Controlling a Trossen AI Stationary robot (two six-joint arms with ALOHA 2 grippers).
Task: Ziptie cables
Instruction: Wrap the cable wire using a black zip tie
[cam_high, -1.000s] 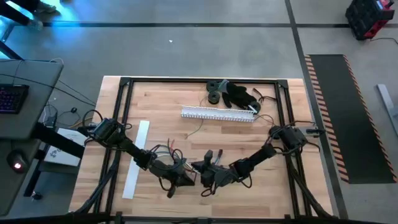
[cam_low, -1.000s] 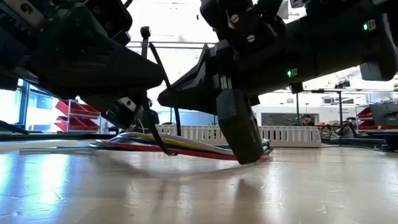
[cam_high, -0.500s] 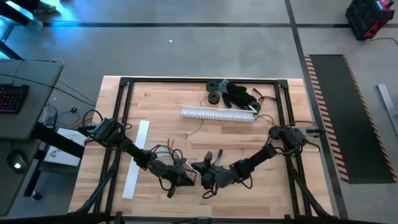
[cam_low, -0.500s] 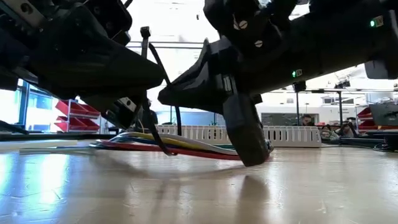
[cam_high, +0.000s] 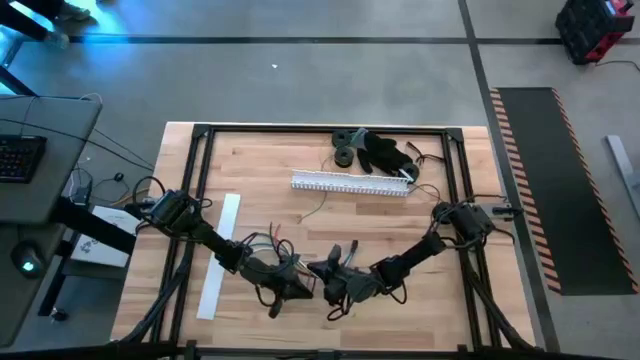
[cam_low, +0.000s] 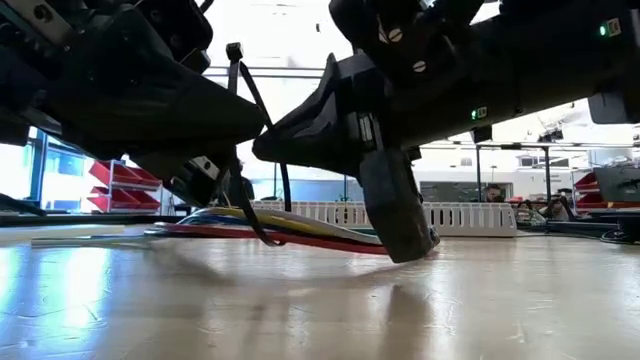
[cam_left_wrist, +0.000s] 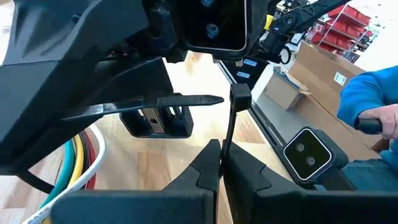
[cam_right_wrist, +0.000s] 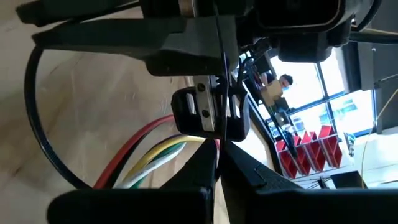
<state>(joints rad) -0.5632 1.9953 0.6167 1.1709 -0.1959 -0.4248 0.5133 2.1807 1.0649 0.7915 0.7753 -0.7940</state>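
The cables (cam_low: 290, 232) lie flat on the counter (cam_low: 300, 310), long axis running left to right, roughly parallel to the white duct (cam_low: 460, 215), directly beneath both hands, with a black zip tie (cam_low: 245, 140) looped around them. The left hand (cam_left_wrist: 221, 163) is pressed together on the tie's strap just below its head; the right hand (cam_right_wrist: 217, 163) pinches the strap opposite. Both appear equally near, though the loop's closure is partly hidden.

Grey floor (cam_high: 300, 80) around the wooden table (cam_high: 260, 160); red bins (cam_low: 110, 185) (shelved) by bright windows (cam_low: 300, 30).
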